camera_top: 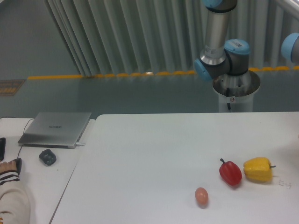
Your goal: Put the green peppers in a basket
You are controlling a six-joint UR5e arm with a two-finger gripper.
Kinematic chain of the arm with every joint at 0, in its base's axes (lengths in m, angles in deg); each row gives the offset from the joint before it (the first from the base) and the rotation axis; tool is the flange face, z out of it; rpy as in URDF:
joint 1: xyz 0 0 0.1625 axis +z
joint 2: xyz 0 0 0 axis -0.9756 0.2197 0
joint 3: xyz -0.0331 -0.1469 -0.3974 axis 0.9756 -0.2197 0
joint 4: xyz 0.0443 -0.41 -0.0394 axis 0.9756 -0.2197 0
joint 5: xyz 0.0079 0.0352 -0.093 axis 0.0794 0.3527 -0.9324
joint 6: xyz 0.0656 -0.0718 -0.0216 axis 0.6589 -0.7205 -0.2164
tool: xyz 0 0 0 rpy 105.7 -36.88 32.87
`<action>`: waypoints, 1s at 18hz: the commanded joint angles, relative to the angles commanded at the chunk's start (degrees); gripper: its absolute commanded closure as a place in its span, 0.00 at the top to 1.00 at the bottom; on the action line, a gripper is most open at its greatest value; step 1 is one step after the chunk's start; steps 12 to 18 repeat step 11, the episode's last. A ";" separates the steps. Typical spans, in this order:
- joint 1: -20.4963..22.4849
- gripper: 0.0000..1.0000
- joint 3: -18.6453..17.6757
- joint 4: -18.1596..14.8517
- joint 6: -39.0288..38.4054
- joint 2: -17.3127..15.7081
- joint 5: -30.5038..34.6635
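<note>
No green peppers and no basket show in the camera view. On the white table point(154, 154) lie a red pepper point(231, 172), a yellow pepper point(258, 169) just right of it, and a small egg point(201, 196) nearer the front. Only the arm's base, shoulder joint point(219, 60) and upright link show behind the table's far edge, plus a blue joint point(290, 46) at the right edge. The gripper itself is out of the frame.
A side table on the left holds a closed grey laptop point(56, 129) and a dark small object point(47, 157). A person's hand and sleeve point(10, 186) rest at the bottom left corner. Vertical blinds stand behind.
</note>
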 joint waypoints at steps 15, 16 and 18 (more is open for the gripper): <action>0.09 1.00 -0.44 0.00 -0.09 0.18 -2.46; 0.09 1.00 -0.44 0.00 -0.09 0.18 -2.46; 0.09 1.00 -0.44 0.00 -0.09 0.18 -2.46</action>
